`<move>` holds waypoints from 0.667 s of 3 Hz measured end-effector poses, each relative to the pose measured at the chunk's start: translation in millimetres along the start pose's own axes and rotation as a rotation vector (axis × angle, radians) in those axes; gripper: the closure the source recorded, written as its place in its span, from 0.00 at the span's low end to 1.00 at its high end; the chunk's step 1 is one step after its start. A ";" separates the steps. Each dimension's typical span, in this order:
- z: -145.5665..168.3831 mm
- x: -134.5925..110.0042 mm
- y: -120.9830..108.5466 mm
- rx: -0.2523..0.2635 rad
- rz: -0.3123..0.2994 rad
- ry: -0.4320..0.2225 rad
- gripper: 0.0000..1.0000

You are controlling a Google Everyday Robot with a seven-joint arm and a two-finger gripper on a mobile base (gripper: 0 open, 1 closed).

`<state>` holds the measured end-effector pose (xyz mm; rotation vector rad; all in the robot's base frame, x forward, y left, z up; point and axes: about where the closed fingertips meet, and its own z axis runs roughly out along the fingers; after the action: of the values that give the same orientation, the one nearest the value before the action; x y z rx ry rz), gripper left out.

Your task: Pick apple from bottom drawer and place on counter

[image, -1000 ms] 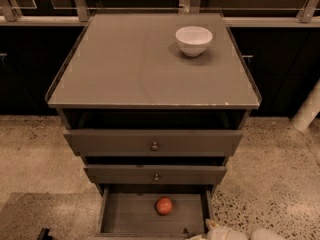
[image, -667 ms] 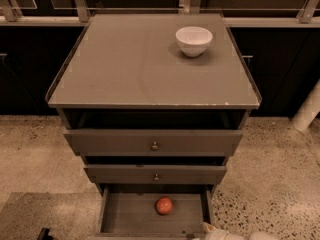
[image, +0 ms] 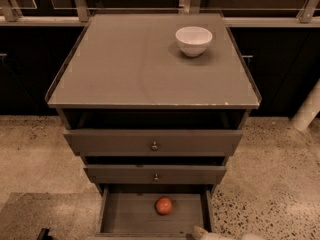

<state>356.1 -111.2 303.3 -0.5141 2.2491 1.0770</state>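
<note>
The apple (image: 164,205) is small, round and red-orange. It lies on the floor of the open bottom drawer (image: 125,216), slightly right of its middle. The counter (image: 125,69) is the flat grey-brown top of the cabinet, with a chipped front edge. My gripper (image: 201,232) shows only as a pale tip at the bottom edge of the view, by the drawer's front right corner. It is to the right of the apple, nearer the camera, and apart from it.
A white bowl (image: 194,40) stands on the counter's back right part. The two upper knobbed drawers (image: 154,143) are pulled out a little. A white post (image: 307,109) stands on the speckled floor at the right. Dark cabinets line the back.
The pale parts at the bottom edge now show less than before. The apple, the bowl and the drawers have not moved.
</note>
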 end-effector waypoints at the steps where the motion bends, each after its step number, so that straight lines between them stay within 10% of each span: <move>1: 62.4 16.9 -0.4 -0.199 -0.061 0.014 0.00; 2: 75.6 6.3 -4.1 -0.258 -0.065 -0.008 0.00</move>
<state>379.3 -54.0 259.0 -0.6819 2.0828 1.3404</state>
